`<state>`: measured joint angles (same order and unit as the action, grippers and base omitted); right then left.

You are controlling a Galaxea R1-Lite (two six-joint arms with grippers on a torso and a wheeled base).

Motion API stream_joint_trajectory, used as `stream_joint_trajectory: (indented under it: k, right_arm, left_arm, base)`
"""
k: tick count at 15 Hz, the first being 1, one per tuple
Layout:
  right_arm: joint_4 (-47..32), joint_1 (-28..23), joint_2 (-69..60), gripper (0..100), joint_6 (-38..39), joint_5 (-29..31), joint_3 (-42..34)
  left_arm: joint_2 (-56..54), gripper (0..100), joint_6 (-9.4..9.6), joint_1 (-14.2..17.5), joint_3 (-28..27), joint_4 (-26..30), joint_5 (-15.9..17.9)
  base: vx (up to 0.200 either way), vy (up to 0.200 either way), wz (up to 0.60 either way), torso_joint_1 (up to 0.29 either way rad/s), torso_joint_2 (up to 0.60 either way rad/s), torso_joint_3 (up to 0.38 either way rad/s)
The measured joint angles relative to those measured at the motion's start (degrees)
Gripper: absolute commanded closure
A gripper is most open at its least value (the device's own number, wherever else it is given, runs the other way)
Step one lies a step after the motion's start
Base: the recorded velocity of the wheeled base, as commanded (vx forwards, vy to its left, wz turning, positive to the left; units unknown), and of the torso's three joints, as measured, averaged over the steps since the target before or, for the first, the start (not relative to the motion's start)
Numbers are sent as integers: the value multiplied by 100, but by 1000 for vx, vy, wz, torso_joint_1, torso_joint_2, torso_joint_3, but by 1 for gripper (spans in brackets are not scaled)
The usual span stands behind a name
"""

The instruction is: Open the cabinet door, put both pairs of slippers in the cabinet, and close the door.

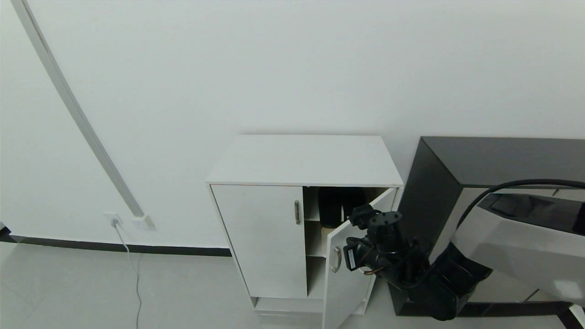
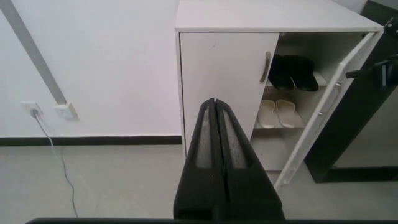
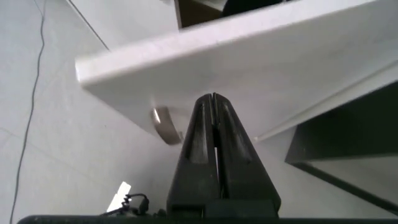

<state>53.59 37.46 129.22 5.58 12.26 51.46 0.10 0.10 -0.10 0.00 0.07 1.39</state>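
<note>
already black pair (image 2: 295, 71) and white pair (image 2: 278, 114) are shelved; only the door (image 1: 345, 299) needs closing; my right gripper (image 3: 214, 102) and left gripper (image 2: 215, 106) are pinched empty

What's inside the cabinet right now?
A black pair of slippers, with a white pair one level lower. The closed left door hides the rest of the cabinet.

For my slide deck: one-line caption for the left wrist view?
Shut left claw faces the cabinet, its door open, black slippers above white slippers inside.
</note>
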Motion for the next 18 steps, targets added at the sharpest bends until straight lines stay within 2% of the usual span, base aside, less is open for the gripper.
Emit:
stream_joint_trajectory:
  k: [18]
  right_arm:
    - [-11, -282, 1041, 100, 2, 22, 1799]
  left_arm:
    - [0, 100, 4, 0, 0, 0, 2]
  base:
    - [0, 0, 0, 0, 0, 0]
